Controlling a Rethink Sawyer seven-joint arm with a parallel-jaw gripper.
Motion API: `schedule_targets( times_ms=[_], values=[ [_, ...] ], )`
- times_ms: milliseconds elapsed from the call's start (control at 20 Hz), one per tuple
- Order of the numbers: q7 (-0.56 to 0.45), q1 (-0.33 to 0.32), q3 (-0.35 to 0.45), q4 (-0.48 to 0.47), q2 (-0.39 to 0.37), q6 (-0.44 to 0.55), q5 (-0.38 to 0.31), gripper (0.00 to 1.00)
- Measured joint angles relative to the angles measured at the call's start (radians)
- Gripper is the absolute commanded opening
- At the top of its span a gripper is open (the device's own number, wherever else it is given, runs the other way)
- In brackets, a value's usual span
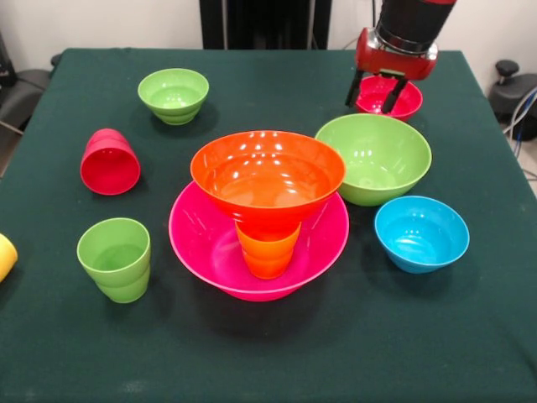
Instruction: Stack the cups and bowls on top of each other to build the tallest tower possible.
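The tower stands mid-table: a very large pink bowl [195,245] holds an upright orange cup [267,252], and the large orange bowl [267,172] sits on that cup. My gripper [374,92] is open at the far right, its fingers down at the left part of the small red bowl [408,99]; I cannot tell whether they touch it. The large green bowl [374,158] and the small blue bowl [421,233] stand right of the tower. The small green bowl [174,94] is far left. The red cup [110,161] lies on its side. The green cup [115,259] stands upright. The yellow cup [4,256] shows at the left edge.
Everything rests on a dark green tablecloth [277,353]. The robot's black pedestal [264,23] stands behind the table's far edge. Dark chairs or equipment show past the table's left and right sides.
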Motion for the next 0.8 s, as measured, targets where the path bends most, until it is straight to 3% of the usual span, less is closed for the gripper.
schedule_targets(
  times_ms=[800],
  values=[
    [0.0, 0.037, -0.018, -0.001, 0.001, 0.0, 0.006, 1.0]
  ],
)
